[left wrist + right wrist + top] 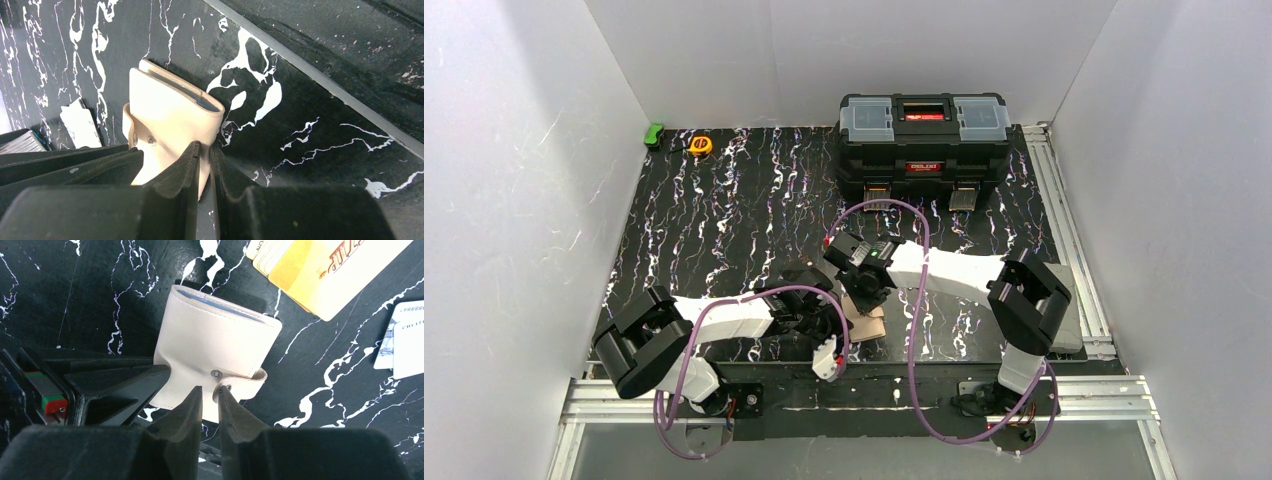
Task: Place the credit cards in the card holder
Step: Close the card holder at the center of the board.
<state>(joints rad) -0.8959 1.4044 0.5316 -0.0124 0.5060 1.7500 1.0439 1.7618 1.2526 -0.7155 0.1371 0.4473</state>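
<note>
- Placement first: the cream folding card holder (pixel 215 345) sits near the front edge of the black marbled table (pixel 724 200), between the two wrists.
- The left tool (pixel 205 147) has its fingers drawn almost together over the card holder's near edge, and I judge that it is gripping that edge.
- The right tool (pixel 210 390) has its tips close on either side of the end of the curled snap tab (pixel 240 381). Whether it actually pinches the tab cannot be told.
- The slot, with its pale blue lining, faces away from both tools.
- An orange card (pixel 292 267) lies in a small stack just beyond that slot, ahead and to the right of the right tool, so the right arm looks nearer to it. A card would probably have to go in from the far side.
- Only the right wrist view shows the stack, along with a white card (pixel 405 340) off to the right.
- The left wrist view shows another white card (pixel 80 125) but no orange one.
- From above, the arms hide all but a sliver of the card holder (pixel 867 327), with the black toolbox (pixel 924 140) well behind it.
- No black card can be made out in any view.
</note>
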